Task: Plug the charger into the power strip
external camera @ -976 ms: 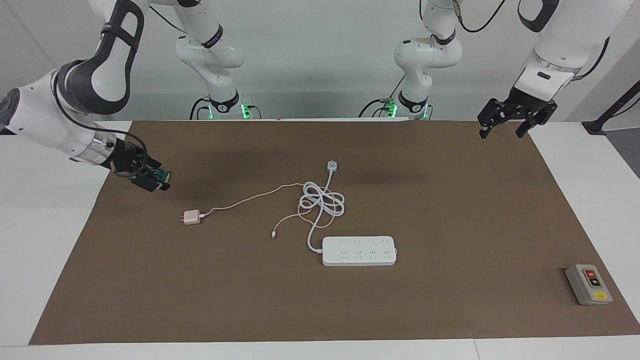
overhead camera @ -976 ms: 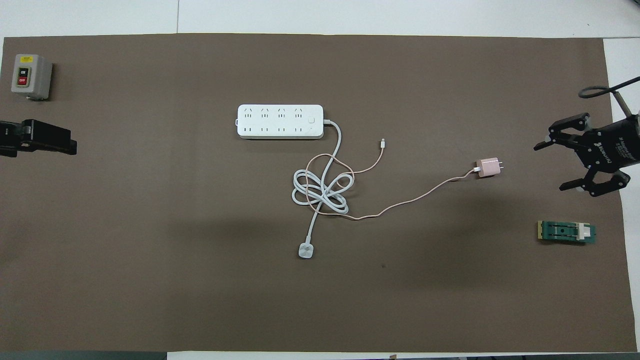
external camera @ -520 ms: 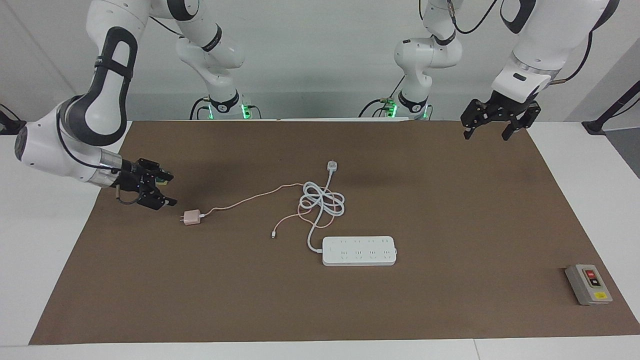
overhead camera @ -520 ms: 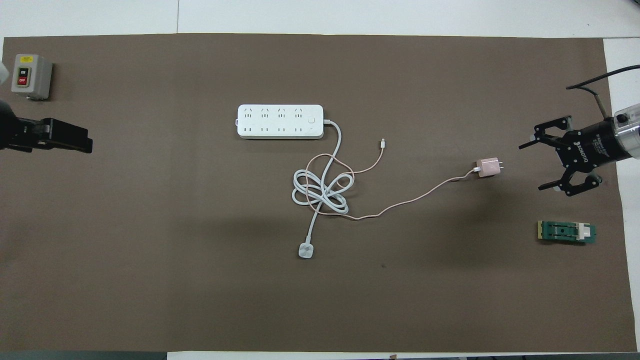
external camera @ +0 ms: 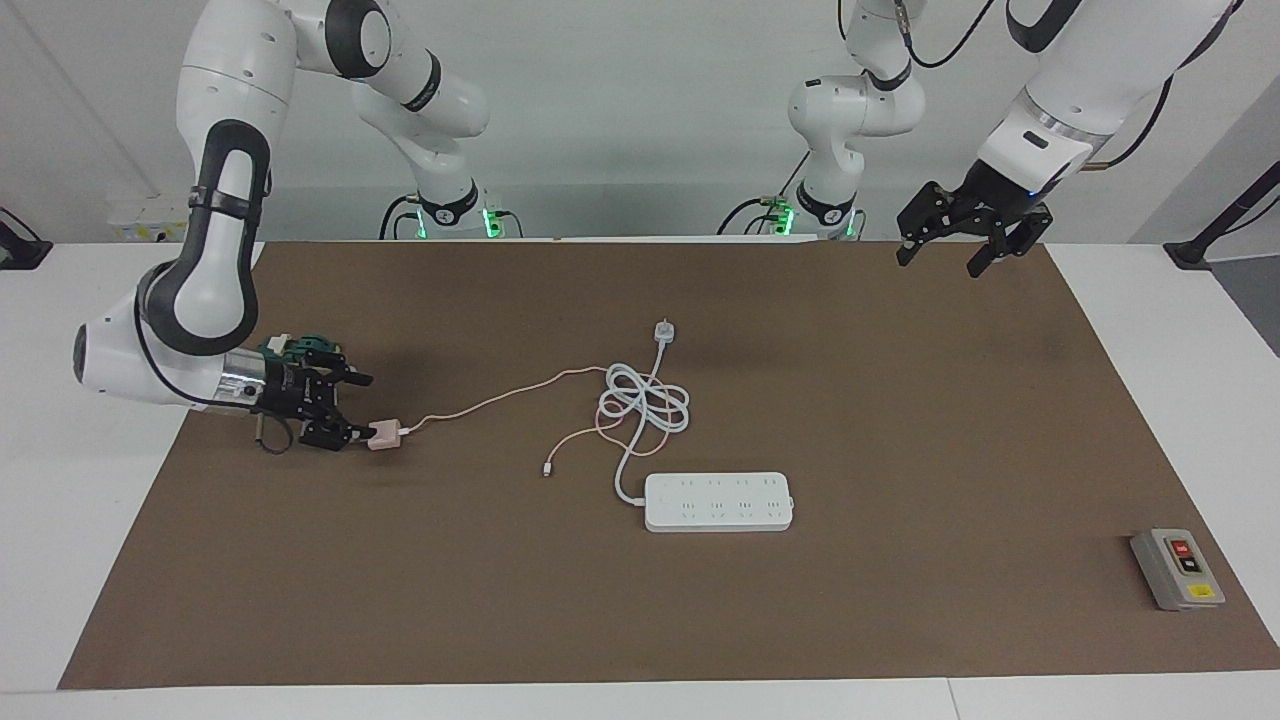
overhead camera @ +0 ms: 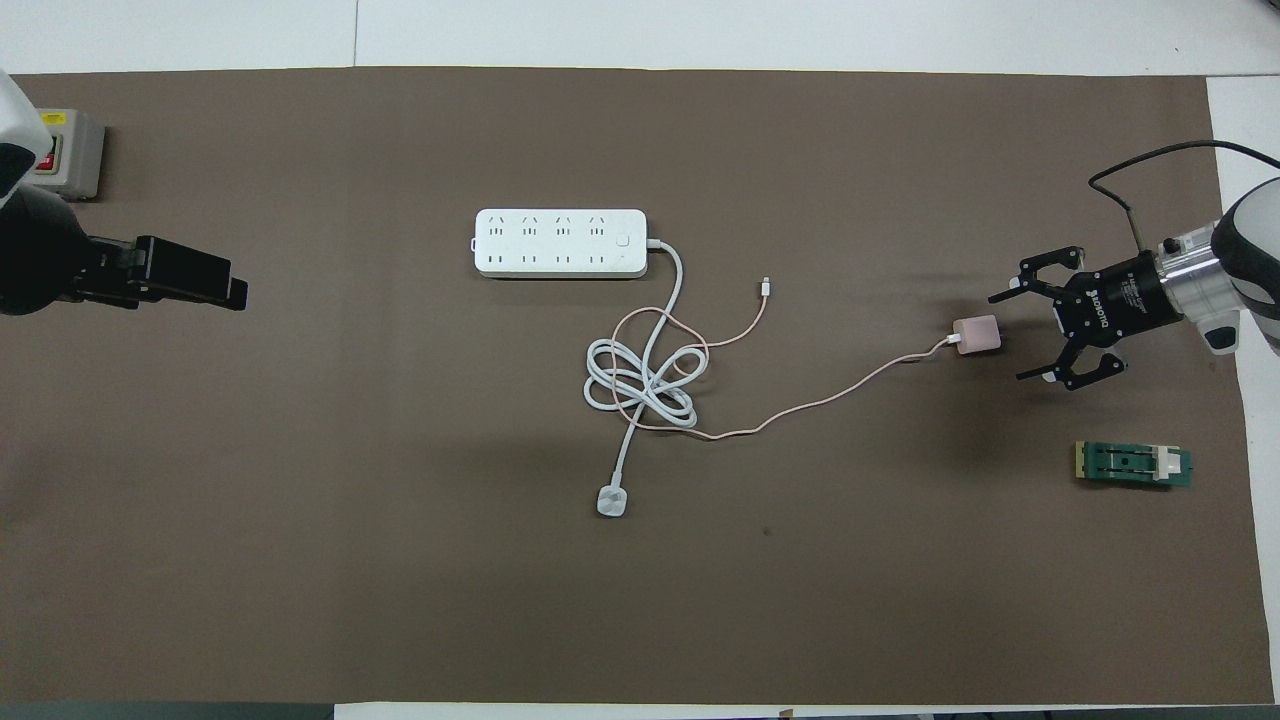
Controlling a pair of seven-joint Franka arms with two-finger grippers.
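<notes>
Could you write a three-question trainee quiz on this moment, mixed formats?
1. True or false: the charger is already plugged into the strip.
2. Which gripper is beside the charger? A) left gripper B) right gripper
3. Fill in: the pink cable crosses the strip's coiled white ____.

Key: 1 false, it lies on the mat, apart from the strip. 2 B, jaws open, charger not gripped; the left is moving inward, raised over the mat. 3 cord.
</notes>
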